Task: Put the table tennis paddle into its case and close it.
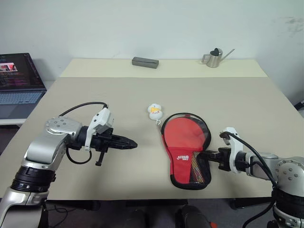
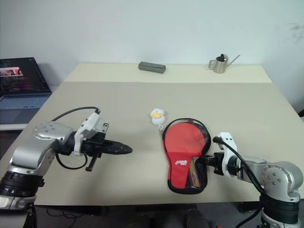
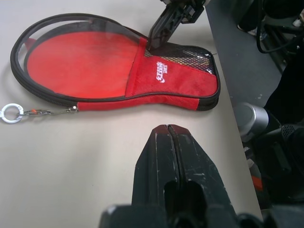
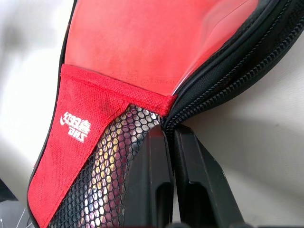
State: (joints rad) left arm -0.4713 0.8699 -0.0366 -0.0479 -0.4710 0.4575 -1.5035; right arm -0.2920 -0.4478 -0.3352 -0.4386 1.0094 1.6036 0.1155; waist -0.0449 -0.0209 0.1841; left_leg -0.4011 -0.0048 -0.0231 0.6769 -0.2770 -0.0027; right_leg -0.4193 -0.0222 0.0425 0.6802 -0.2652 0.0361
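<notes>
Case (image 1: 186,151) lies lower centre-right, near the table's (image 1: 118,90) front edge, open, with the table tennis paddle (image 1: 184,133) inside: red face under the clear flap, handle behind the mesh. Charm (image 1: 155,111) just above-left. Right gripper (image 1: 210,156) pinched together at the case's right zip edge. Left gripper (image 1: 129,143) closed, empty, lower left; bare tabletop between. Grey block (image 1: 145,62) and metal can (image 1: 214,58) along the far edge.

Grey block (image 1: 145,62), metal watering can (image 1: 214,58), laptop (image 1: 19,85) beside table (image 1: 95,95).

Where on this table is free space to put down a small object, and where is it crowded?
Free: the middle stretch between the grey block, watering can and charm. Crowded: near edge, with left gripper, case, right gripper.
</notes>
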